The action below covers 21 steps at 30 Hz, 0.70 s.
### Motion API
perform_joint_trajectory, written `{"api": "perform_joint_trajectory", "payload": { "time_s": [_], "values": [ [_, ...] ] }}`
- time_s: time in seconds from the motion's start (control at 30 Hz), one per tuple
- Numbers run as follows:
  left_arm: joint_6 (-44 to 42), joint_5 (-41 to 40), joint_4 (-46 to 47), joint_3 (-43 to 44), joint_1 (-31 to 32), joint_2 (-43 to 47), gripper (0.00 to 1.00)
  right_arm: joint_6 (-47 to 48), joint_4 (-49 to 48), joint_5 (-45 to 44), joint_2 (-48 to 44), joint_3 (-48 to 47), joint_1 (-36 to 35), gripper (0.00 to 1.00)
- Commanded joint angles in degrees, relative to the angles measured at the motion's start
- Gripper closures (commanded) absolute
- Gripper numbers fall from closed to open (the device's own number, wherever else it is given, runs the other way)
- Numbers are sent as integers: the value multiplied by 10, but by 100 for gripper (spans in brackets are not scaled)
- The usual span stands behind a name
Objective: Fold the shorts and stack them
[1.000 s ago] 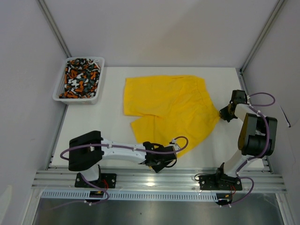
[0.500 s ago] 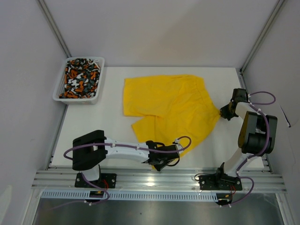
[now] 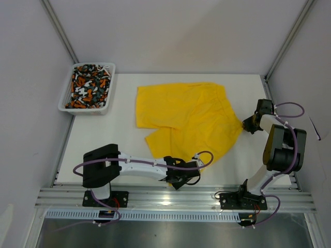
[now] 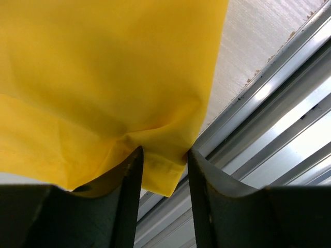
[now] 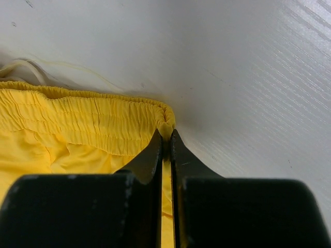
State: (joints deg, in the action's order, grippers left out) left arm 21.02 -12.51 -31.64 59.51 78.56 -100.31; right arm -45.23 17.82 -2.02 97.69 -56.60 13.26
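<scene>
From my screen, the bright yellow fabric shorts (image 3: 186,121) lie spread flat over the middle of the white tabletop (image 3: 103,139), with the waistband toward the right edge and one leg reaching to the near edge. The right gripper (image 3: 247,125) sits by the right edge, its fingers clenched tight on the elastic waistband corner, and the pale drawstring (image 5: 20,70) trails off just beside it. The left gripper (image 3: 189,173) is down at the near edge, fingers (image 4: 132,175) parted, with the leg hem corner sitting between them. The orange, white, black and grey-teal patterned shorts (image 3: 89,85) are bunched inside the white plastic mesh basket (image 3: 86,110) at the far left corner.
</scene>
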Motion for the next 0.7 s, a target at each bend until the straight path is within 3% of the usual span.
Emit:
{"api": "perform_joint_trajectory", "payload": {
  "time_s": [0.0,0.03,0.07,0.3,0.53,0.67],
  "values": [
    [16,-19,-17,-18,-4,-53,60,5,-3,4,-28,10,5,100],
    [17,-22,-18,-18,-4,-57,63,6,-4,4,-29,12,7,100],
    [17,-24,-17,-19,-4,-59,72,6,-5,6,-32,14,8,100],
    [37,-16,2,-28,21,-89,99,8,-8,13,-38,22,17,100],
    [62,3,-13,-25,59,-49,100,14,19,2,-42,11,17,100],
    [72,68,-10,-22,65,18,100,34,137,-39,-47,-73,12,100]
  ]
}}
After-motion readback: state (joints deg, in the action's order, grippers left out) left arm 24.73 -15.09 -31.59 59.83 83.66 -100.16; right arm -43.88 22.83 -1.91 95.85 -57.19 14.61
